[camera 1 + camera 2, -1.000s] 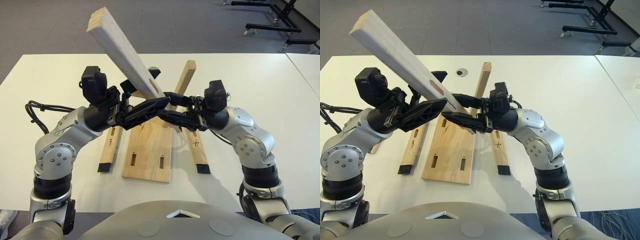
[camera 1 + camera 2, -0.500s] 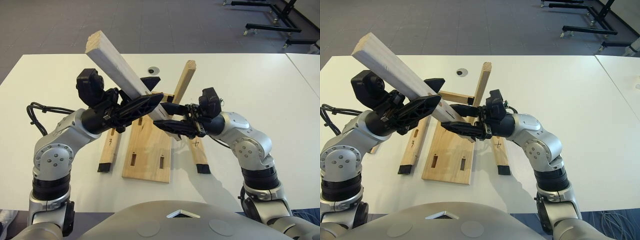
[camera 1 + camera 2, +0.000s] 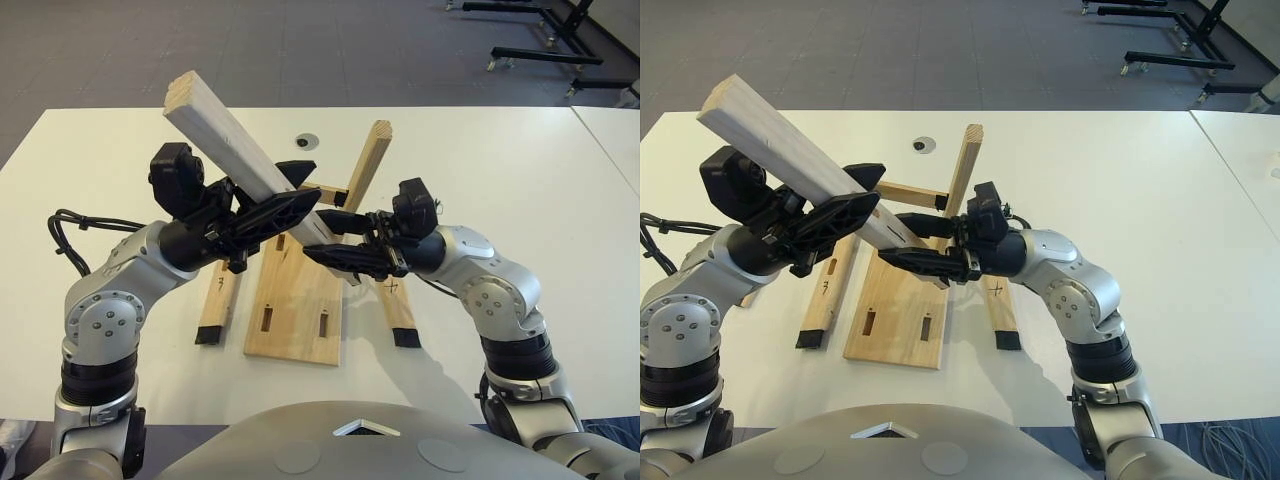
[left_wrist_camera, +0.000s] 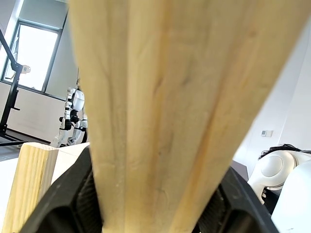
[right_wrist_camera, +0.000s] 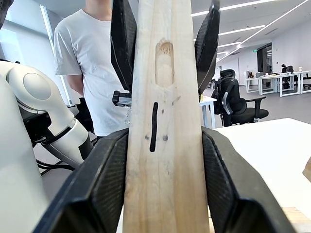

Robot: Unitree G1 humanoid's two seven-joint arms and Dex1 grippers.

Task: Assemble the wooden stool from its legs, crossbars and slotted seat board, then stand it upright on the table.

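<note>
One wooden leg (image 3: pixel 215 120) is held in the air, tilted. Its upper end points to the robot's left and far side, and its lower end is above the slotted seat board (image 3: pixel 295 320). The left gripper (image 3: pixel 298 205) is clamped on its middle part. The right gripper (image 3: pixel 325 235) is closed on the lower end, with fingers pressed on both sides. The seat board lies flat on the worktop (image 3: pixel 500 150). A second leg (image 3: pixel 213 305) lies just left of it and a third leg (image 3: pixel 392 295) just right. A crossbar (image 3: pixel 325 192) shows behind the grippers.
</note>
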